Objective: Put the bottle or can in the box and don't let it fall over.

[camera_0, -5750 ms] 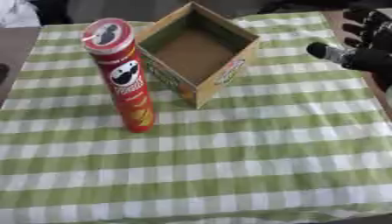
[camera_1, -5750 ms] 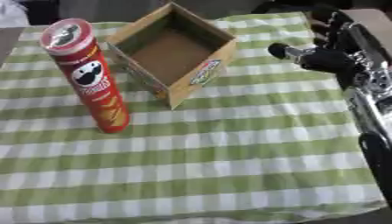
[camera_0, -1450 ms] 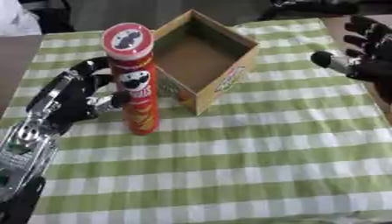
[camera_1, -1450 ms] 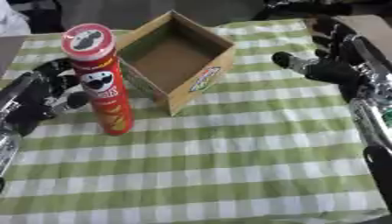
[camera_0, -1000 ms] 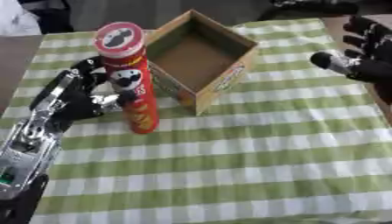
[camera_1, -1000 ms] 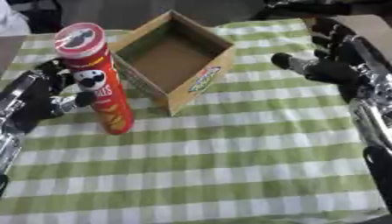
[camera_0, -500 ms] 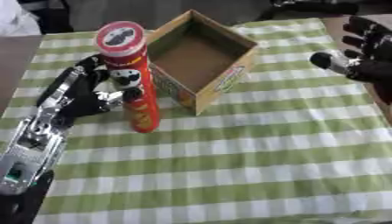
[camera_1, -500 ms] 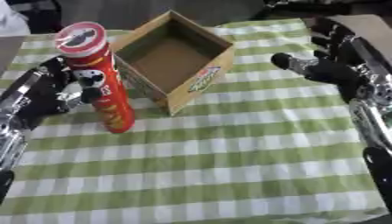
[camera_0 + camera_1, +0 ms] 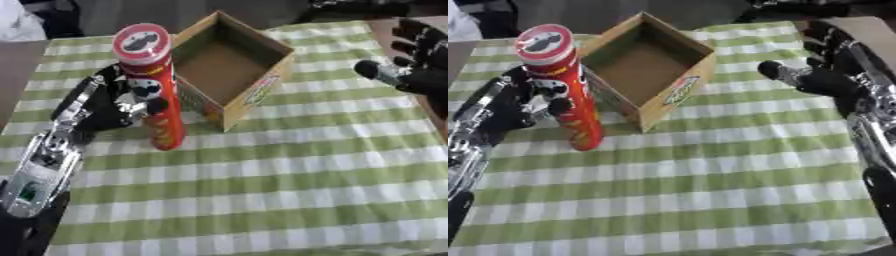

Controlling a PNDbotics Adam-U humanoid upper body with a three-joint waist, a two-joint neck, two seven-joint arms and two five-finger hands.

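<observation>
The cardboard box (image 9: pixel 232 67) sits open-topped near the far edge of my green-checked tablecloth (image 9: pixel 289 170), empty inside, so it's ready to receive. Just beside its near-left wall stands the red crisp can (image 9: pixel 156 95), upright on the cloth and touching or nearly touching the box. My left hand (image 9: pixel 109 107) has its fingers and thumb still open around the can's middle; I judge that a mid-height hold suits a tall, narrow can that would tip if lifted from low down. My right hand (image 9: pixel 820 75) hangs spread open to the right of the box, well apart from it, holding nothing.
</observation>
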